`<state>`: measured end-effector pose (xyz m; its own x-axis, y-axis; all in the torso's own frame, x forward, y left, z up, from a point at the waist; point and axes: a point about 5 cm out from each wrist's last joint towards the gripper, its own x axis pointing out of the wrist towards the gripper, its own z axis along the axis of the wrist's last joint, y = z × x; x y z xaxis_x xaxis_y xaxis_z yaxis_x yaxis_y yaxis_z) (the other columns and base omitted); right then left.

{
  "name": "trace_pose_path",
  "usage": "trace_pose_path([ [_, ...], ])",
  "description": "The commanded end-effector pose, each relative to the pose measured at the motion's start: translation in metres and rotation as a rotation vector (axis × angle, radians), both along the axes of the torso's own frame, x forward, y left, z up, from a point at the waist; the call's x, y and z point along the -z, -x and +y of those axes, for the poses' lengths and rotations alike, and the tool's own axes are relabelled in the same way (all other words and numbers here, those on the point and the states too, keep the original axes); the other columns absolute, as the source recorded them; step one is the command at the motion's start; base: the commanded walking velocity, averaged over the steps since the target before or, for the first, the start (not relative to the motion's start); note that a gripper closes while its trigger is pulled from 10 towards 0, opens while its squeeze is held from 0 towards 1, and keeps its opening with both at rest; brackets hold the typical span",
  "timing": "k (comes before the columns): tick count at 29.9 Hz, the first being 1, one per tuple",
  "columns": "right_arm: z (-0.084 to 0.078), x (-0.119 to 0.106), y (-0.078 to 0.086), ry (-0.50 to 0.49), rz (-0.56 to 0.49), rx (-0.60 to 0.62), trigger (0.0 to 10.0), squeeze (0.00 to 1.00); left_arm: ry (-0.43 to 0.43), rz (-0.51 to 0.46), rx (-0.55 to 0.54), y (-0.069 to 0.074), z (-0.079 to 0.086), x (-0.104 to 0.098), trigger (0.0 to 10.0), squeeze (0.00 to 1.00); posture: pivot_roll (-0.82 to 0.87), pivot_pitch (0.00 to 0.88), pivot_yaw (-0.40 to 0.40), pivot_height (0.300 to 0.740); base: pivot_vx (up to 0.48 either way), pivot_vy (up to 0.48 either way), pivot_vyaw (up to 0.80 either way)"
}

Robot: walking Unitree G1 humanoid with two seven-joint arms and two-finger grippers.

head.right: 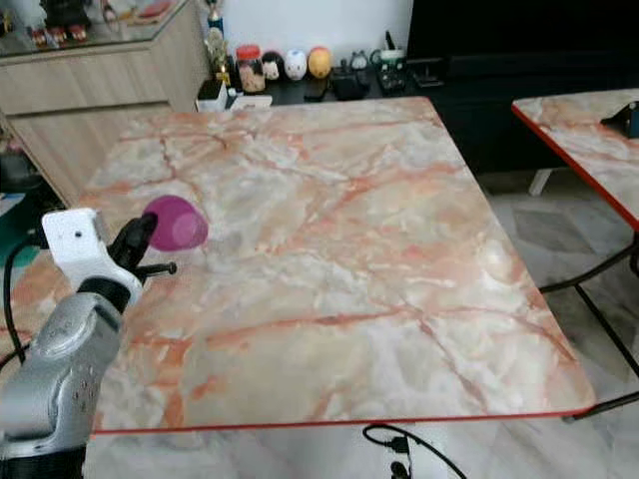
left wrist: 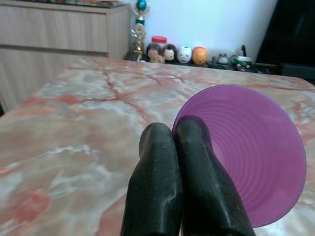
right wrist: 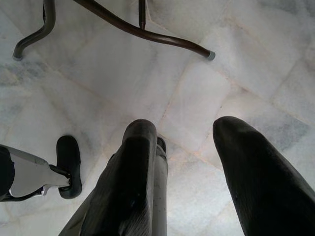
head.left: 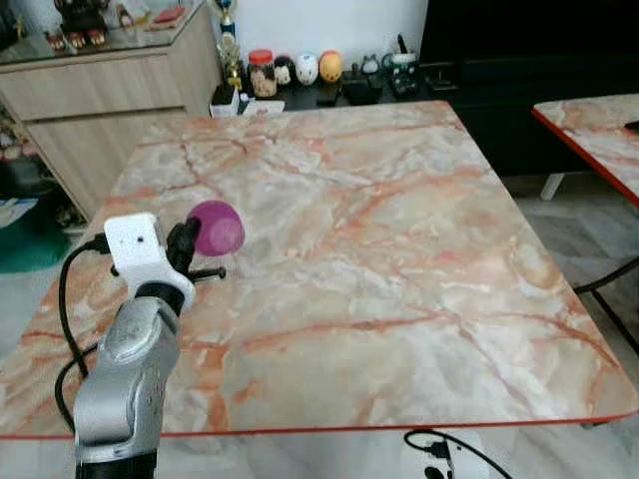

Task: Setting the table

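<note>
While the left gripper [left wrist: 179, 142] reaches out over the near-left part of the tabletop [head.left: 399, 249], its jaws are clenched on the rim of a purple bowl [head.left: 217, 228], one black finger outside the wall and one over the lip. From the left wrist view the bowl's ribbed inside faces the camera, tipped up on its side, and nothing lies in it. Its lower edge hangs clear of the marble.

Down beside the robot, the right gripper [right wrist: 197, 162] points at the floor [right wrist: 236, 64] with its jaws released, a clear gap between the two fingers and nothing held. Below it are pale marble tiles, the dark bent legs of a table frame [right wrist: 142, 32], and what looks like one of the robot's own feet.

Pink and orange veins run across the square tabletop, which has a thin red edge. A second table [head.left: 599, 135] of the same marble pattern stands well apart on the right. Beyond the far edge, a low dark shelf carries a red-lidded jar [head.left: 263, 72], a row of small round figurines [head.left: 308, 68] and a green mug [head.left: 402, 62]. A trophy [head.left: 229, 40] stands at the corner of a pale wooden sideboard [head.left: 100, 90] on the left, against a white wall.
</note>
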<state>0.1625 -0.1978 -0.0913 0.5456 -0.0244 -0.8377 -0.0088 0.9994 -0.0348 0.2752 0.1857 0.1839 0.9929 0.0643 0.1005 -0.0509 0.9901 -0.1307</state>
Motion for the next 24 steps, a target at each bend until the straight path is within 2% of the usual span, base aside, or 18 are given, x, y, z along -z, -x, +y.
trace_pose_path([
  [1, 0.0019, 0.0012, 0.0020, -0.001, 0.011, -0.004, 10.0, 0.00, -0.064, -0.065, -0.047, 0.0057, 0.0042, -0.0078, 10.0, 0.00, -0.01, 0.000, 0.042, 0.707, 0.000, 0.000, 0.00],
  [4, 0.0016, 0.0015, 0.0026, -0.009, 0.010, 0.022, 10.0, 0.00, -0.131, -0.087, -0.062, 0.0107, 0.0055, -0.0042, 10.0, 0.00, -0.01, 0.000, 0.042, 0.707, 0.000, 0.000, 0.00],
  [12, 0.0009, 0.0017, 0.0033, -0.019, 0.005, 0.058, 10.0, 0.00, -0.154, -0.100, -0.086, 0.0122, 0.0083, -0.0012, 10.0, 0.00, -0.01, 0.000, 0.040, 0.707, 0.000, 0.000, 0.00],
  [24, 0.0005, 0.0016, 0.0033, -0.021, 0.007, 0.057, 10.0, 0.00, -0.158, -0.136, -0.089, 0.0096, 0.0066, -0.0038, 10.0, 0.00, -0.01, 0.000, 0.038, 0.707, 0.000, -0.310, 0.00],
])
